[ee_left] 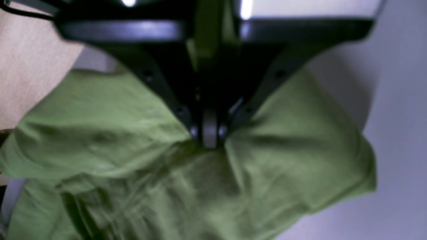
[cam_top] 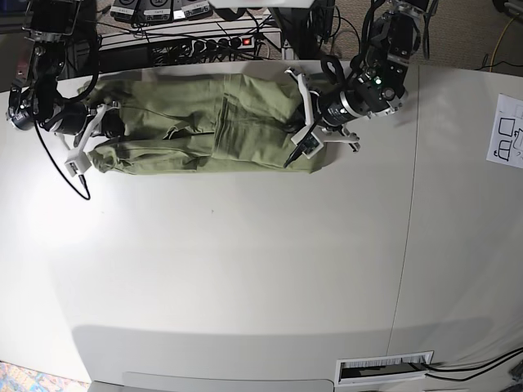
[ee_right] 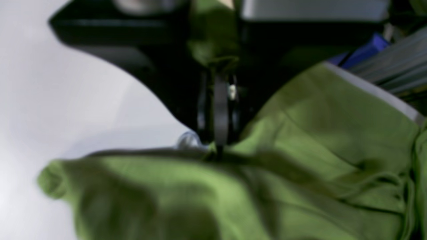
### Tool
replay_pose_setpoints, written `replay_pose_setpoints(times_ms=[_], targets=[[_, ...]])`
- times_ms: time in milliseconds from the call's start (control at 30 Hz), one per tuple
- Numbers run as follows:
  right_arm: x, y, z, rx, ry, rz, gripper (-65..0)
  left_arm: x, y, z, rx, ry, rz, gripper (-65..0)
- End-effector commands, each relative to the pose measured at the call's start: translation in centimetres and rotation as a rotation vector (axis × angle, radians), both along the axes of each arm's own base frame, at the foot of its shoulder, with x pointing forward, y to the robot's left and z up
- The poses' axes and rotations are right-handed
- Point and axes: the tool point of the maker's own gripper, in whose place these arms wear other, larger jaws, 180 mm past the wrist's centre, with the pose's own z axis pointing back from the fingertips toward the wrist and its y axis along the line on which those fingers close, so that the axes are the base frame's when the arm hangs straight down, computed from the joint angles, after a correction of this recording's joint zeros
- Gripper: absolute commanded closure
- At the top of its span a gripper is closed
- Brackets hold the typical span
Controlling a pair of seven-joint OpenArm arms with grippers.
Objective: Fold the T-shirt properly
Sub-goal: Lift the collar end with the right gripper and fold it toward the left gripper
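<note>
One olive-green T-shirt (cam_top: 204,122) lies flattened into a long band at the far edge of the white table (cam_top: 245,269), its long axis running side to side along that edge. At the band's end on the base view's right, the left gripper (ee_left: 209,135) is clenched on a bunch of its cloth. At the opposite end, the right gripper (ee_right: 218,146) pinches the fabric edge. Behind the shirt, just off the table, sits a power strip (cam_top: 221,41) among cables. A printed sheet (cam_top: 508,131) lies well apart, at the table's right edge.
</note>
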Motion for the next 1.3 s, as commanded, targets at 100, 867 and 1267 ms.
replay_pose_setpoints(times_ms=[100,867,1267], targets=[[2.5,0.3,4.7,-0.048,-0.163,0.055,0.0,0.2,0.1,0.3,-0.002,-0.008,0.003,0.0],[3.4,10.7,9.0,0.192,-0.398,0.121,0.0,0.0,-3.0,1.9,-0.164,0.013,0.021,0.0],[3.1,16.2,9.6,0.410,-0.424,0.105,0.0,-0.4,-3.2,0.3,-0.184,0.051,0.042,0.0]])
